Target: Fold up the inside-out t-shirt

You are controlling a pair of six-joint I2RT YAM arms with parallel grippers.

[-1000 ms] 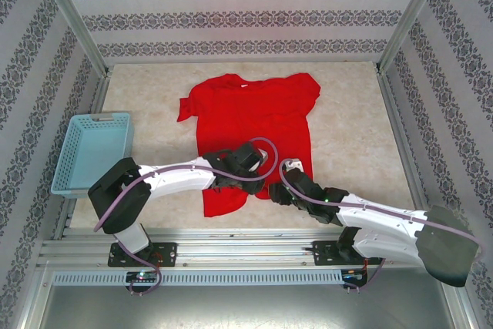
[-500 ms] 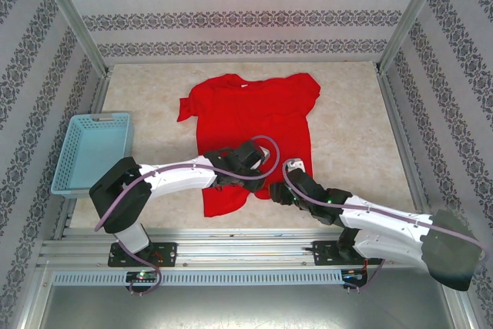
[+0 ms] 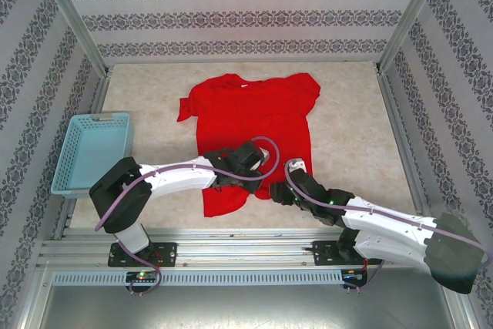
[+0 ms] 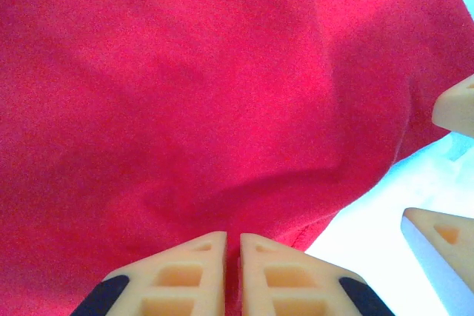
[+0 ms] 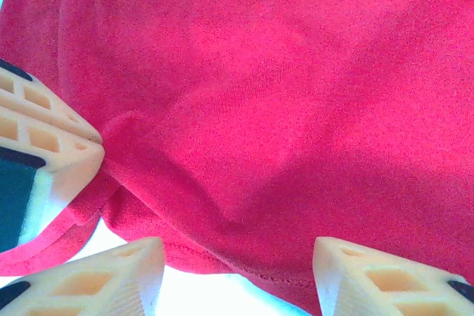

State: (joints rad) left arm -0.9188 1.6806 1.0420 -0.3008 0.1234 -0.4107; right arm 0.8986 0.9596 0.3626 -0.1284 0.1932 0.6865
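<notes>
The inside-out t-shirt lies spread on the table, bright red, collar toward the far side; it is the same red cloth in the left wrist view. My left gripper is at the near hem, shut on a small fold of the shirt pinched between its fingers. My right gripper is just to its right, open, with its fingers either side of the stitched hem. The left gripper's fingertips show at the left of the right wrist view, with cloth bunched at them.
A light blue mesh basket sits at the table's left edge. Bare marbled table lies to the right of the shirt. Metal frame posts and patterned walls enclose the table.
The right arm's elbow has shifted slightly to the right. The shirt and left arm look unmoved from above.
</notes>
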